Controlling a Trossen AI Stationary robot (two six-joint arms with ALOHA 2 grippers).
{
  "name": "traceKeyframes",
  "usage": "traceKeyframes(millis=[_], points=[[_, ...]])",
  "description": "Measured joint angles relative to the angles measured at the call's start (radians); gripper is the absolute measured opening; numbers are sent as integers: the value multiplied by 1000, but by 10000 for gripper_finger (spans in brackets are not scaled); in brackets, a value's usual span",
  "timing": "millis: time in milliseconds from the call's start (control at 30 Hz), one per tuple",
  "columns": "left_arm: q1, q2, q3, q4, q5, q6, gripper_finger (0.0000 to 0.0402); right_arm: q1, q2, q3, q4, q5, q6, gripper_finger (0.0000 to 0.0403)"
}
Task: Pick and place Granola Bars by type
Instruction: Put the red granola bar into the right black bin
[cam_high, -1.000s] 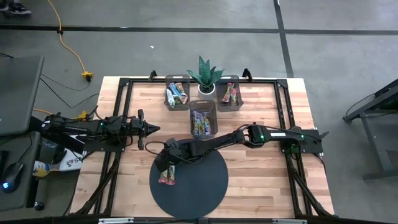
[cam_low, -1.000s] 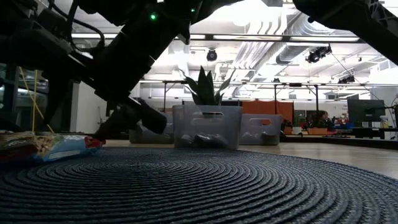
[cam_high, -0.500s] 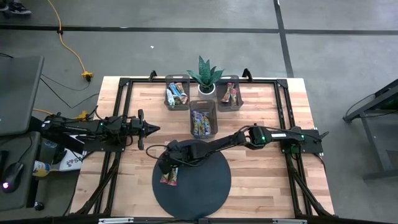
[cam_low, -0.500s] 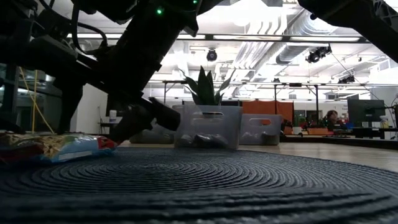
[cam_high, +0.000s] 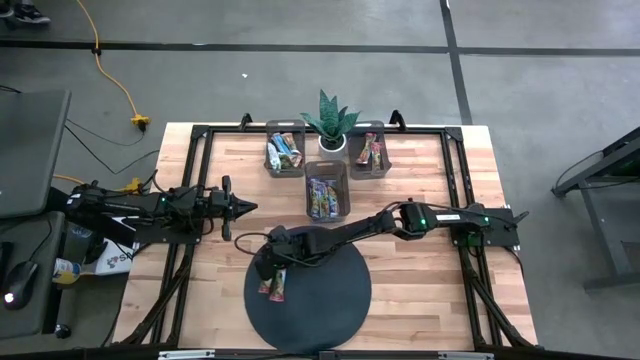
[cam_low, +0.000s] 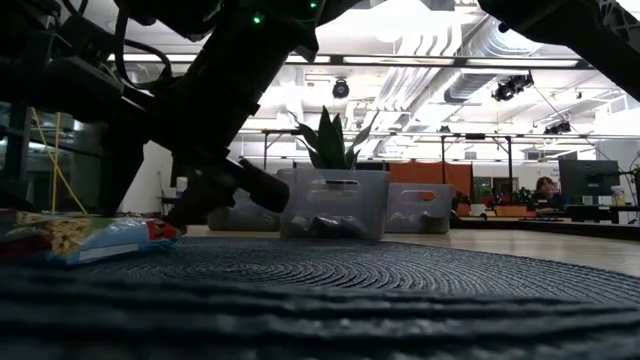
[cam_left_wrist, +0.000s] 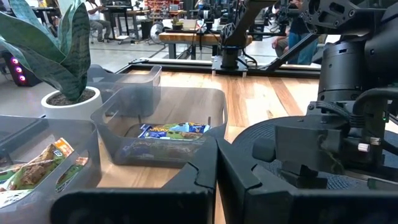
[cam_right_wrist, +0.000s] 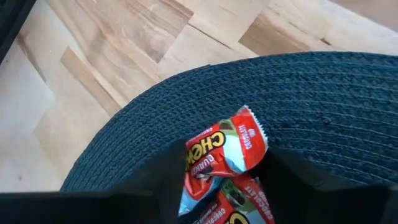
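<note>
Two granola bars (cam_high: 272, 285) lie side by side on the left part of the dark round mat (cam_high: 320, 300). In the right wrist view the upper bar (cam_right_wrist: 224, 149) has a red and pale blue wrapper and the one beside it (cam_right_wrist: 236, 208) is red. My right gripper (cam_high: 268, 270) is open and low over their far ends, one finger on each side (cam_right_wrist: 224, 167). The low view shows its fingertip (cam_low: 188, 212) just above the bars (cam_low: 90, 237). My left gripper (cam_high: 245, 208) is shut and waits over the table's left side (cam_left_wrist: 216, 168). My right gripper's fingers stand on either side of the bars' far ends, slanting down from the table's far right. I cannot tell whether they touch the wrappers.
Three translucent grey bins hold more bars: far left (cam_high: 284, 150), far right (cam_high: 370, 150) and middle (cam_high: 327, 190), the middle one with blue-wrapped bars (cam_left_wrist: 174, 130). A potted plant (cam_high: 328, 125) stands between the far bins. Bare wood lies right of the mat (cam_high: 430, 290).
My right gripper has moved a little toward the near edge and down, closing in over the far ends of the two bars. The bars still lie flat on the mat.
</note>
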Motion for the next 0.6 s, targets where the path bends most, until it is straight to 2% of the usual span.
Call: traceKeyframes(millis=[300, 600], points=[[0, 0, 0, 0, 0, 0, 1, -5, 1, 0, -20, 4, -22, 98], [0, 0, 0, 0, 0, 0, 1, -43, 1, 0, -31, -11, -24, 70]])
